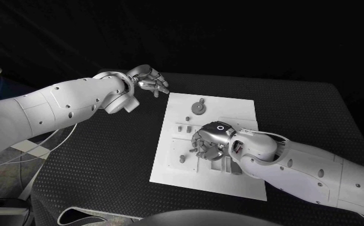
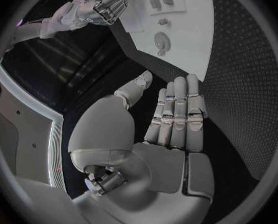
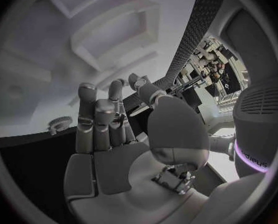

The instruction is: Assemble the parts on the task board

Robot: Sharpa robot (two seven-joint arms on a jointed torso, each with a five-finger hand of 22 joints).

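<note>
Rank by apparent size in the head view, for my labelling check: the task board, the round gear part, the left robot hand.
1. task board
2. left robot hand
3. round gear part
The robot hand is raised nearer the camera, so its rank is apparent only.

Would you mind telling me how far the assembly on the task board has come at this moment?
Early, it seems. Already done: nothing can be confirmed; a gear lies at the far end of the task board, and small parts lie left of the right hand. In hand: the right hand hovers low over the board's middle, holding nothing visible. The left hand waits open off the board. Left: most placements.
</note>
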